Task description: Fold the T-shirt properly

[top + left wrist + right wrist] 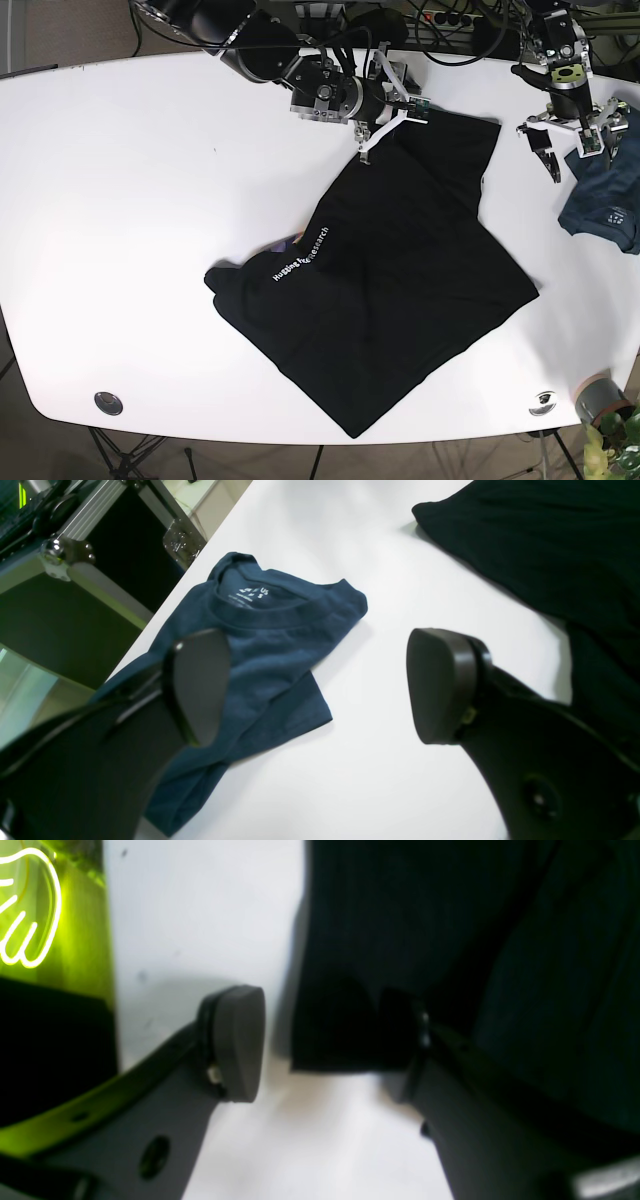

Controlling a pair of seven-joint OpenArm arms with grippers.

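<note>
white table (120, 200), black T-shirt (400, 290) spread centre, blue T-shirt (605, 205) at edge

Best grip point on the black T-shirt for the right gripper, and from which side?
Take the black T-shirt at the corner edge lying flat on the white table, where the right gripper is open, one finger over cloth, one over bare table. Probably come in from the table side, sliding under the edge.

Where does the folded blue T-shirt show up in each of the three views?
Left wrist: blue T-shirt left of centre, at the table edge, partly behind a pad of the left tool.
Right wrist: not in it.
Base: far right edge, beside the left tool.
Shared landmark: black T-shirt.
</note>
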